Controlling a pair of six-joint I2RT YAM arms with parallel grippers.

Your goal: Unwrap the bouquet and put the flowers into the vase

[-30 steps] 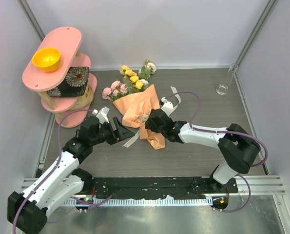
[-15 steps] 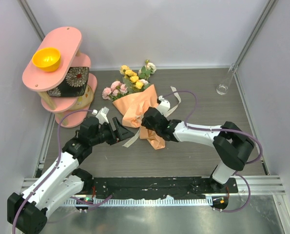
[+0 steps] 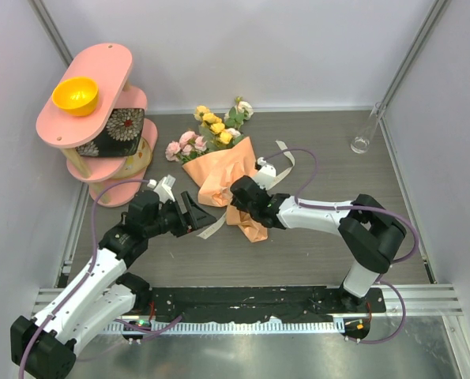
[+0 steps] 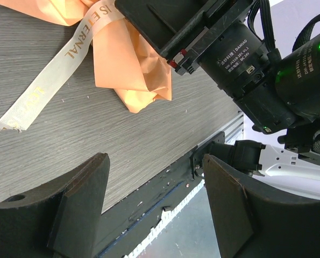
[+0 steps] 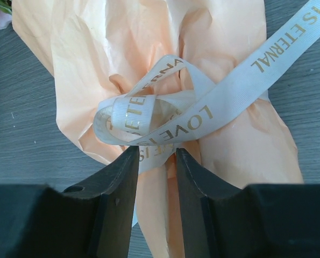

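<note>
Top view: right jaws' tips lost against the orange paper of the bouquet [image 3: 223, 174], lying mid-desk [image 3: 321, 166], cone tip toward 5 o'clock. Flowers [image 3: 211, 126] fanned toward 11: pink, yellow, cream. Clear vase [image 3: 363, 136] faint at 2 o'clock, well apart.

Left wrist: left jaws spread wide, gripping nothing. Blooms cut off; only the crumpled cone tip and a ribbon [image 4: 57, 59] tail at 11 o'clock.

Right wrist: right jaws narrowly parted, straddling the gold-lettered ribbon knot, not visibly pinching.
</note>
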